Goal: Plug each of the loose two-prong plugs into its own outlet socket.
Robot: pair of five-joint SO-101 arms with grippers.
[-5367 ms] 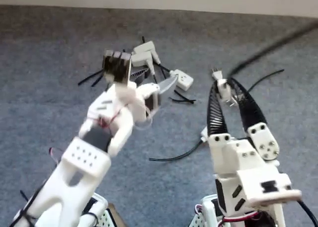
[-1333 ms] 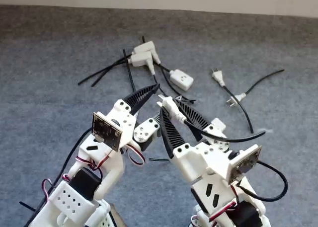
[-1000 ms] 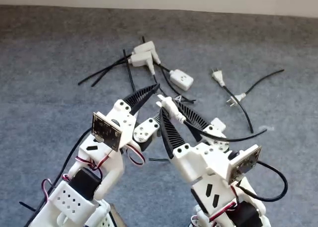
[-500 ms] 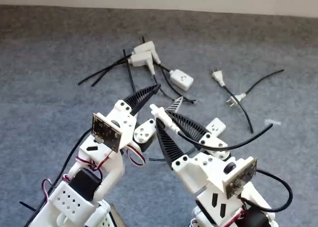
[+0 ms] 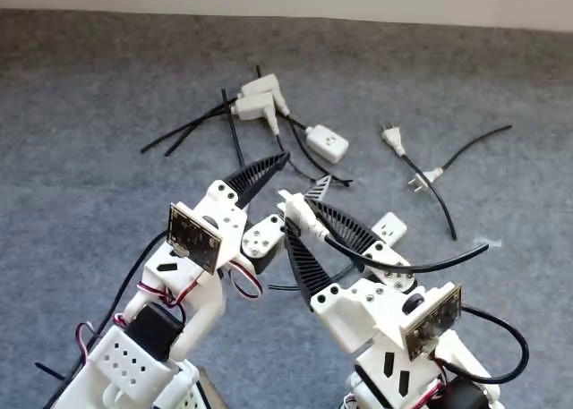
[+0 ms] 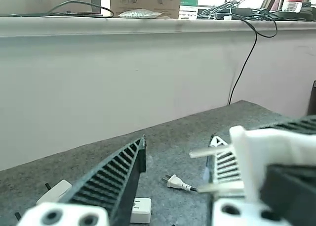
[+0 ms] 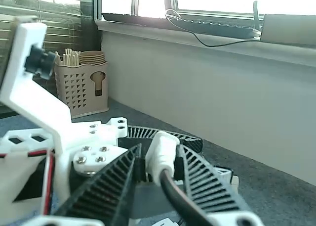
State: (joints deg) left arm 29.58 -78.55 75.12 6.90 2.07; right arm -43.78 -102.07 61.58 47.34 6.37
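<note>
Grey carpeting covered the bench (image 5: 81, 123). Over it your left end effector (image 5: 308, 166) hung with its jaws spread wide and nothing in them. Seconds before, that arm had been stretched out over the tangle of cords. In front of one of those jaws sat the white two-prong plug (image 5: 294, 208), pinched tight by your right end effector (image 7: 159, 149). That arm had swung in from the right side and, in the last second, held still. I read that as a handover or regrip being set up, and no plugging had begun for this one.

The plug was held off the bench, its bare prongs pointing toward the left arm's black finger and its black cable (image 5: 430, 266) trailing right. An outlet socket (image 5: 389, 225) lay just beside the right arm, with a farther socket (image 5: 328, 143) beyond. A loose plug (image 5: 391, 139) and a second plug (image 5: 423, 180) waited well to the right.
</note>
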